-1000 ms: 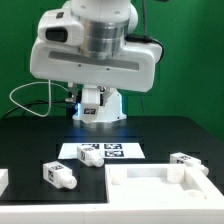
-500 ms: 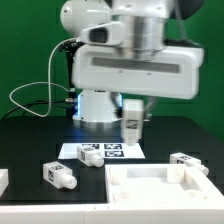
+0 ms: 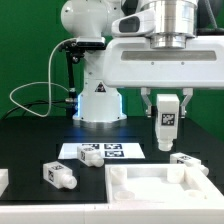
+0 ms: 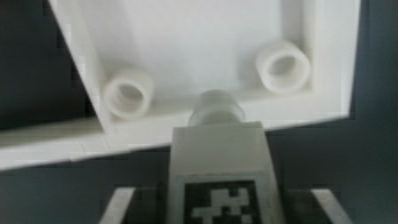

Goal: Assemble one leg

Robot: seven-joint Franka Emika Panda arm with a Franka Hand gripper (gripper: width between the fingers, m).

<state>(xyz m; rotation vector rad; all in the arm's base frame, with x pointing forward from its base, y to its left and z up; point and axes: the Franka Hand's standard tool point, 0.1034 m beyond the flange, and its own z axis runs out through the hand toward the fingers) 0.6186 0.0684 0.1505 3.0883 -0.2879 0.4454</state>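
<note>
My gripper (image 3: 166, 112) is shut on a leg (image 3: 166, 123), a small white peg with a black-and-white tag, and holds it upright in the air. It hangs above the back part of the large white rimmed panel (image 3: 150, 190) on the exterior view's right. In the wrist view the leg (image 4: 221, 160) points down at the panel (image 4: 187, 40), its tip between two round sockets (image 4: 128, 95) (image 4: 285, 66). The grey fingers (image 4: 125, 205) flank its tagged body.
Three more legs lie loose: one (image 3: 60, 175) on the marker board, one at the front left of the black table, one (image 3: 187, 163) at the panel's far right corner. The marker board (image 3: 100, 152) lies before the robot base (image 3: 98, 100). Another white part (image 3: 3, 182) shows at the left edge.
The arm has swung to the exterior view's right with the leg in its gripper. It has gone from above the marker board to above the panel.
</note>
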